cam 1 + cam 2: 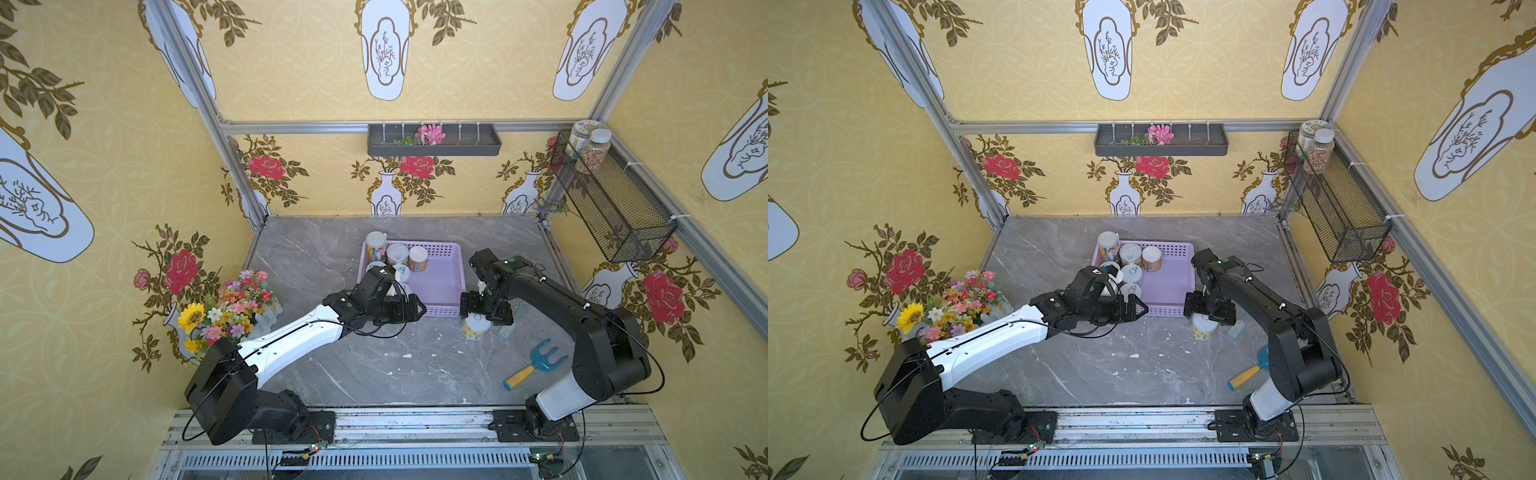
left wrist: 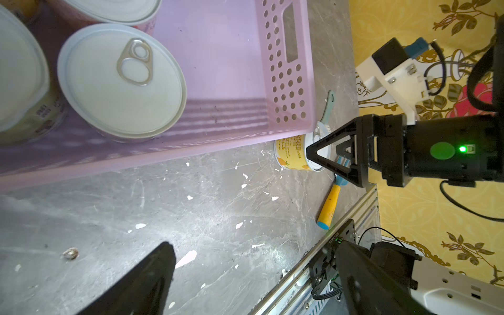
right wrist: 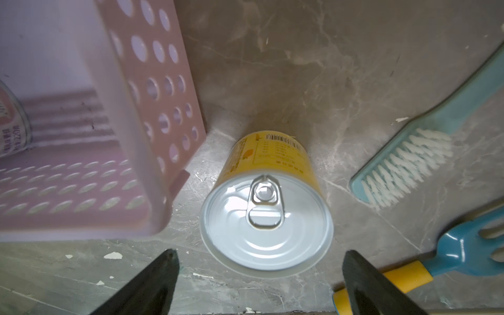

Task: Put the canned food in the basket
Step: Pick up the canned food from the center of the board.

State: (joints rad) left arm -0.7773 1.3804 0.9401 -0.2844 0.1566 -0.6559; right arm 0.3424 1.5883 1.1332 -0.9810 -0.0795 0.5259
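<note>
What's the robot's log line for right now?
right end effector: open, above yellow can | yellow can: upright on table beside basket | left end effector: open, empty | basket: holds several cans

Left arm (image 1: 291, 336): glossy white forearm shell, black joints, thin black cable looping alongside.
Right arm (image 1: 552, 291): black links, white lower shell, white cable ties, black cable loop.
Right wrist (image 2: 441, 150): round green sticker, small lit green lamp.
Fingers (image 2: 331, 135) of the right gripper (image 3: 260, 253): black open triangular frames.
</note>
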